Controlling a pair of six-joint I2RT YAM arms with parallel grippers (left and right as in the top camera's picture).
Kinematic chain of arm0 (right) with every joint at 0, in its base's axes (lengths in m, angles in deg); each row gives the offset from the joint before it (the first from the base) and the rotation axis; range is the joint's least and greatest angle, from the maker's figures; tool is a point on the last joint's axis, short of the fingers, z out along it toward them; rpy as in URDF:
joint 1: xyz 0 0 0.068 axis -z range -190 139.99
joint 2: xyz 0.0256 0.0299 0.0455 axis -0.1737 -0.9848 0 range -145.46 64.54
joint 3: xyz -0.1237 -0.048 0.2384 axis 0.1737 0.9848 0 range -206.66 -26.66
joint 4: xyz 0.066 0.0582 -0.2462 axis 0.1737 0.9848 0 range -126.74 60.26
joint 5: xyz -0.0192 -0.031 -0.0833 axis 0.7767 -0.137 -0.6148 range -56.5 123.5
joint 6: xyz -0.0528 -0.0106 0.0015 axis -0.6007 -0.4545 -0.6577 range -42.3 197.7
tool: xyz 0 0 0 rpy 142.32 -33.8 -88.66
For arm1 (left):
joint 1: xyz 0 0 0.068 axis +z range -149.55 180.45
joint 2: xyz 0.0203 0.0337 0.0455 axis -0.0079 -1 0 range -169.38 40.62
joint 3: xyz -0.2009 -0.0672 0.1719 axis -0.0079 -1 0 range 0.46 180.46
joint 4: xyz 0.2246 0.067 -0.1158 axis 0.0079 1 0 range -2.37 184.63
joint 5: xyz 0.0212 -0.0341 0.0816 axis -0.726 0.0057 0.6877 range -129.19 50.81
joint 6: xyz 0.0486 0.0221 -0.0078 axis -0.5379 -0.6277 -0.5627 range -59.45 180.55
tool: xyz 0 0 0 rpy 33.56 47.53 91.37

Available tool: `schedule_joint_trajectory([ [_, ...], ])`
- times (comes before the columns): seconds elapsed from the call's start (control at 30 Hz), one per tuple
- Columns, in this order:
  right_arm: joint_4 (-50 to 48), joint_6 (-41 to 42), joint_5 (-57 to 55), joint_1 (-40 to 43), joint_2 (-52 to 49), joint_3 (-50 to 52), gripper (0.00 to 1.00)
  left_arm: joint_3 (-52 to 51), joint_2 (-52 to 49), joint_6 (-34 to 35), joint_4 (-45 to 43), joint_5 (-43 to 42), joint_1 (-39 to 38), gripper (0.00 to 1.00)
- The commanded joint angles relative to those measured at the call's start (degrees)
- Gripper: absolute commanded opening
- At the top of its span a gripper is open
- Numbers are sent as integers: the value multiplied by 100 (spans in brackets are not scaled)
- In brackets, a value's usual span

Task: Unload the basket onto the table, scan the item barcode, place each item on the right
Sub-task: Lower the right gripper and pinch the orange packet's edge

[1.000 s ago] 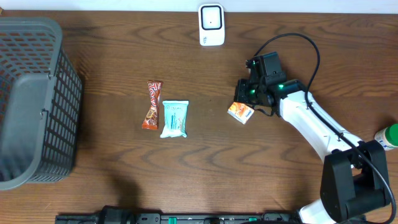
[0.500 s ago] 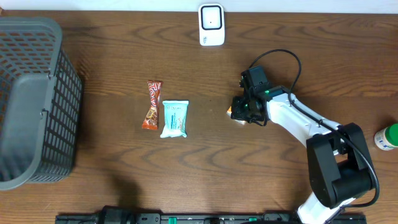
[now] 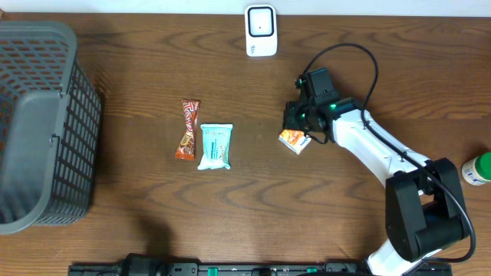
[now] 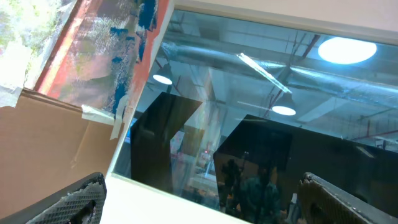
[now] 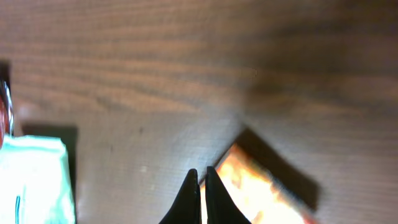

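The small orange packet [image 3: 294,140] is lying flat on the dark wooden table [image 3: 153,222], right of centre and well below the white scanner [image 3: 261,31]. It is showing as a glossy rectangular pouch turned at an angle to the wood grain. In the right wrist view the packet [image 5: 261,186] is blurring into orange and yellow, with a dark shadow along its upper edge.

The right pincer [image 3: 292,129] is hanging just over the packet's upper left corner. Its two thin black fingers [image 5: 191,193] are pressing together with nothing between them, their tips sitting at the packet's edge rather than around it.

The scanner is standing at the far edge of the table, a rounded white block with a dark square window.

Further left, a pale teal pouch [image 3: 215,146] with crimped ends is lying beside a red-brown twisted wrapper [image 3: 188,129], the two nearly touching. A grey plastic mesh basket [image 3: 80,146] is filling the left end of the table. A green-capped bottle [image 3: 479,169] is peeking in at the right edge.

The left pincer [image 4: 202,183] is pointing up towards ceiling lights and glass, its textured black fingers [image 4: 74,202] spreading wide apart and holding nothing.
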Motion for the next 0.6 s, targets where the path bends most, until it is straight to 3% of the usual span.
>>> schedule_joint_trajectory([
  [0.0,-85,37,-575,111,114,-83,1,4,9,52,-33,35,24,98],
  [0.17,-208,37,-1126,107,72,-81,1,4,9,55,-33,35,24,98],
  [0.57,-562,17,-1075,103,-603,-76,1,4,9,55,-37,33,24,98],
])
